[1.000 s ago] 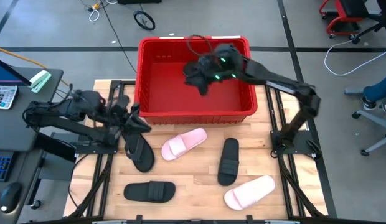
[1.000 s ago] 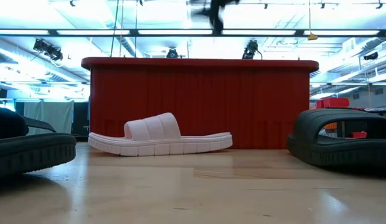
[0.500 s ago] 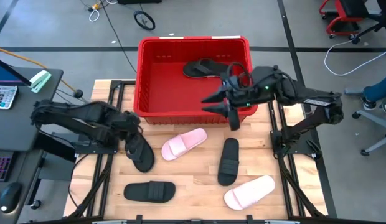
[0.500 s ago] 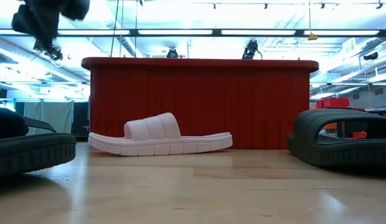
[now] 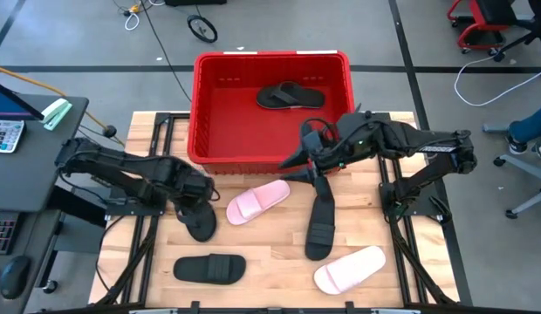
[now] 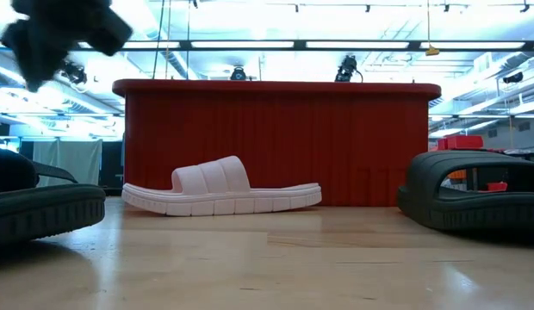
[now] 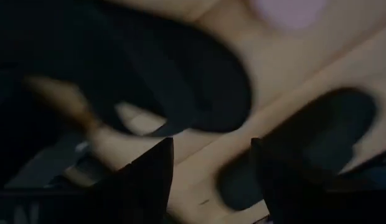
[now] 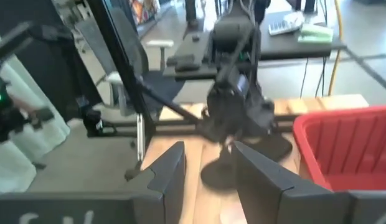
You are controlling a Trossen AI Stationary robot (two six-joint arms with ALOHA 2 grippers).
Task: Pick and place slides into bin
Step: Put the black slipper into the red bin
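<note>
Red bin (image 5: 272, 139), pink slides (image 5: 257, 201) (others black)

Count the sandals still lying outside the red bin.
5: a pale pink slide near the red plastic bin, another front right, black slides centre and front left, black flip-flop under the left gripper.

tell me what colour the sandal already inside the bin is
Black; the flip-flop in the red bin shows best in the high view.
</note>
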